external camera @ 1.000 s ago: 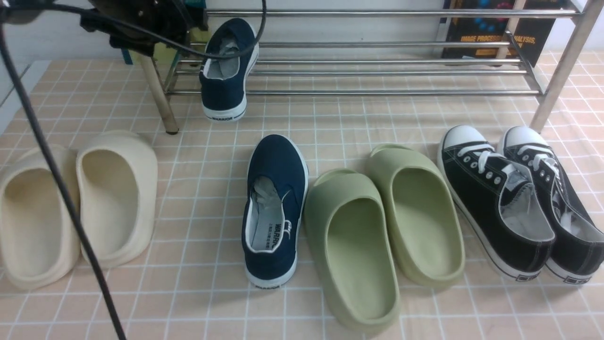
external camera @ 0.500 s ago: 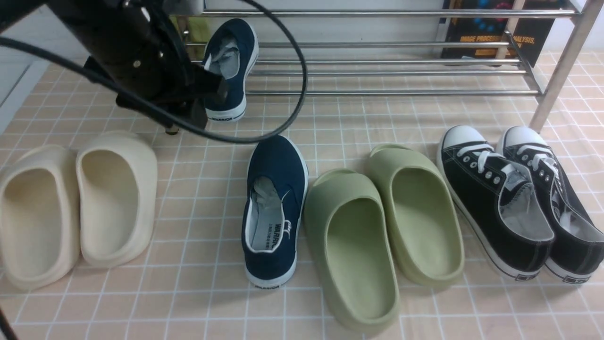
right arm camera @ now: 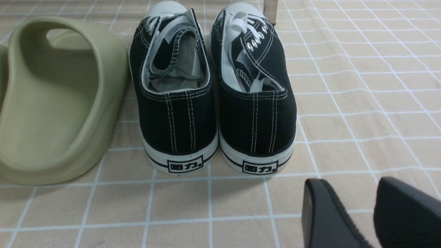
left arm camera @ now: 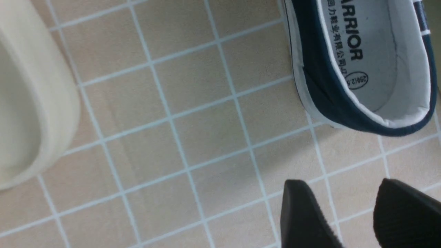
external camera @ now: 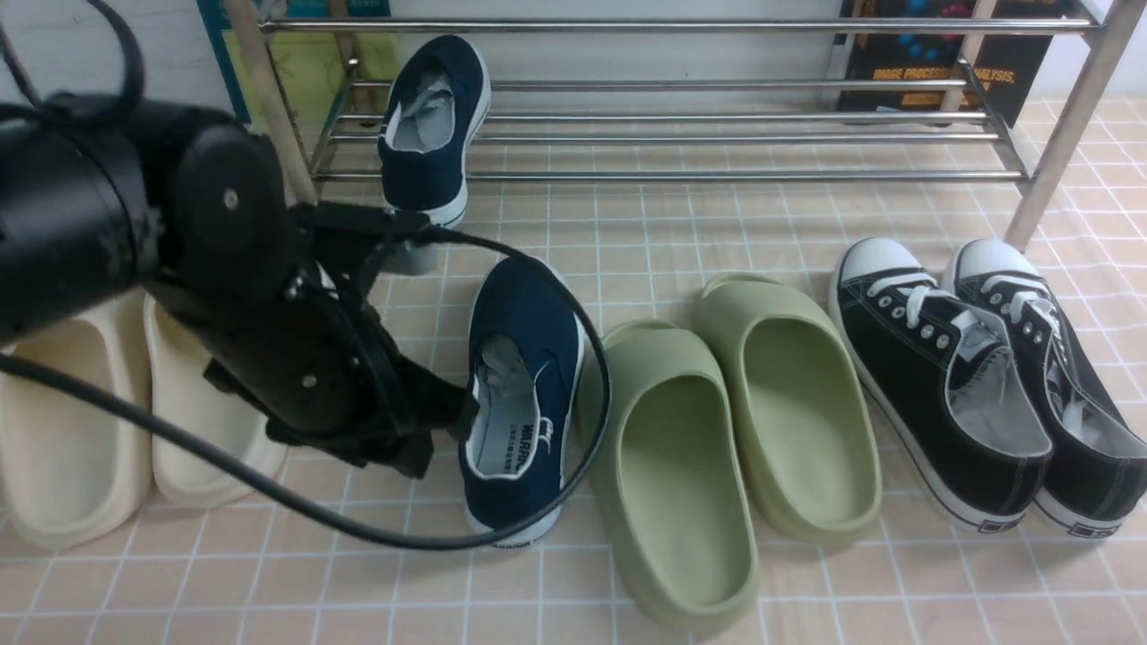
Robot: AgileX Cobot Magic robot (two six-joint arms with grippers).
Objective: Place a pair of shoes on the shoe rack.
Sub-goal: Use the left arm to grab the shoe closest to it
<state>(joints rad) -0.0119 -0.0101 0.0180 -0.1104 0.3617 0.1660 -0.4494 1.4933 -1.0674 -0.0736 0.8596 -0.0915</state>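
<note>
One navy slip-on shoe (external camera: 435, 116) rests on the lower bars of the chrome shoe rack (external camera: 717, 139), its heel over the front bar. Its mate (external camera: 524, 394) lies on the tiled cloth, toe towards the rack. My left arm (external camera: 269, 313) hangs low just left of this shoe. In the left wrist view my left gripper (left arm camera: 339, 182) is open and empty above bare tiles, a short way from the shoe's heel (left arm camera: 365, 65). My right gripper (right arm camera: 348, 182) is open and empty behind the heels of the black sneakers (right arm camera: 213, 89); it is out of the front view.
Cream slippers (external camera: 54, 430) lie at the left, partly under my left arm. Green slippers (external camera: 735, 430) lie right of the navy shoe. Black lace-up sneakers (external camera: 977, 376) lie at the right by the rack's leg (external camera: 1057, 143). The arm's cable (external camera: 502, 528) hangs in a loop above the navy shoe.
My left arm has come away from the rack, back and down, to beside the navy shoe on the floor. The navy shoe on the rack has stayed put.
</note>
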